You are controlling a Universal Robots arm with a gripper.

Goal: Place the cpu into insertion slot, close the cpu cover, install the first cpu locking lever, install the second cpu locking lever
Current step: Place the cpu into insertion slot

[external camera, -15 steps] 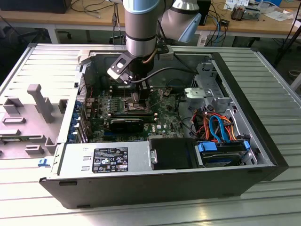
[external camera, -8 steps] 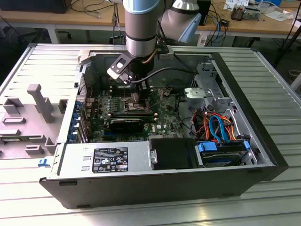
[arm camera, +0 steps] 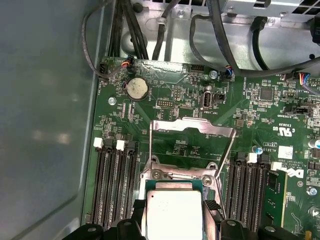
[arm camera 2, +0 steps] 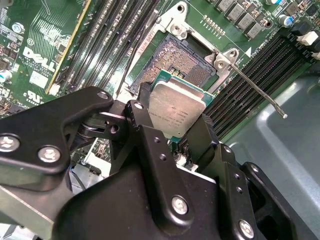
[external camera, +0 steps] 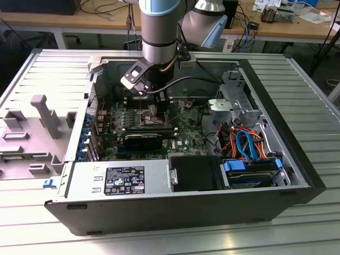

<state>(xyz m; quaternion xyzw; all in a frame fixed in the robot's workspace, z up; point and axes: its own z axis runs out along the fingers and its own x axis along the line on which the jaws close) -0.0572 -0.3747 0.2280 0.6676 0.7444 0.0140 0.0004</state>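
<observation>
Gripper (arm camera 2: 174, 126) clamps one cpu (arm camera 2: 176, 107) above one insertion slot (arm camera 2: 181, 62).

Lab: open computer case (external camera: 159, 212) on metal bench (external camera: 313, 85), cluttered desks (external camera: 64, 21) behind.

Materials & finish, socket area
Top of cpu (arm camera 2: 176, 111) is seen as dull grey metal; cpu cover (arm camera: 192, 125) as shiny bare metal; gripper (arm camera 2: 176, 127) as smooth matt black; board (arm camera: 175, 85) as glossy green.

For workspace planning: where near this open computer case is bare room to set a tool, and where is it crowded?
Free: ribbed table at the exterior view's right of the case, and in front of it. Crowded: cables, motherboard under the gripper holding the cpu.
</observation>
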